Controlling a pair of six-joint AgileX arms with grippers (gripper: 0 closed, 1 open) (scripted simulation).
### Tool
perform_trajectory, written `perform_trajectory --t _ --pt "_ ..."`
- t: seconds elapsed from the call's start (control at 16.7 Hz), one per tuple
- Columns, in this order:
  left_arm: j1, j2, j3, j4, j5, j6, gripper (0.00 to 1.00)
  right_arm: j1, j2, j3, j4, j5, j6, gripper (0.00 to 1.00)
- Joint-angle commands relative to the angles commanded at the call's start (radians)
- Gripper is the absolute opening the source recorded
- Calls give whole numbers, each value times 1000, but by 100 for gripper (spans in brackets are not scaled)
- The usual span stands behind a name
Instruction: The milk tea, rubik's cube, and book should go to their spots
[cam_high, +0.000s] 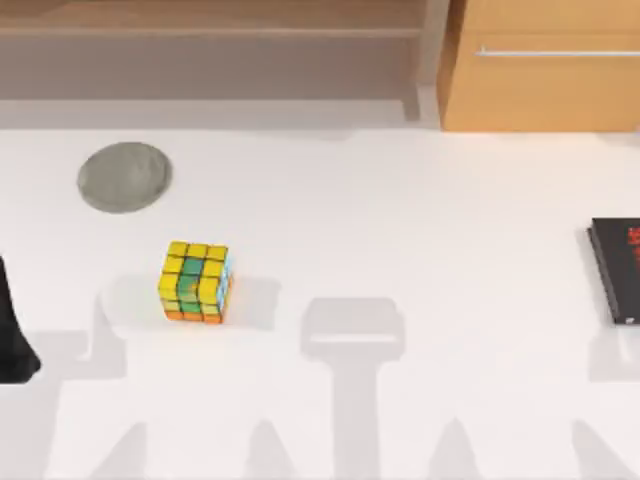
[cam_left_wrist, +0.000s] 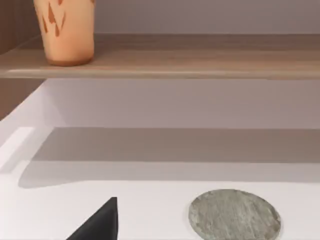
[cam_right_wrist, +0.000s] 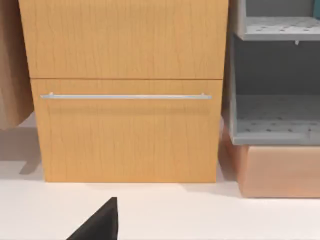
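Note:
The rubik's cube, mostly yellow with green and orange squares, sits on the white table left of centre. The milk tea, an orange-tan cup with red marks, stands upright on the wooden shelf at the back of the table. The book is partly in view. My left arm stays at the table's left edge, well left of the cube. A dark tip of my left gripper points toward the shelf. A dark tip of my right gripper faces the drawer cabinet.
A round grey stone coaster lies behind and left of the cube. A black book with red lettering lies at the right edge. The wooden drawer cabinet stands at the back right, with a grey shelf unit beside it.

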Motion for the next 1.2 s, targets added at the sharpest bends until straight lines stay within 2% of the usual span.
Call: perform_trajectory --t 0.24,0.42,0.9,1.2 --pt "10 30 21 21 12 1 100 0 0 0 0 0 0 100" --pt "44 147 107 93 50 1 100 0 0 0 0 0 0 100" --pt "153 776 434 332 171 2 100 0 0 0 0 0 0 100" --pt "219 1073 614 470 243 3 100 0 0 0 0 0 0 100"
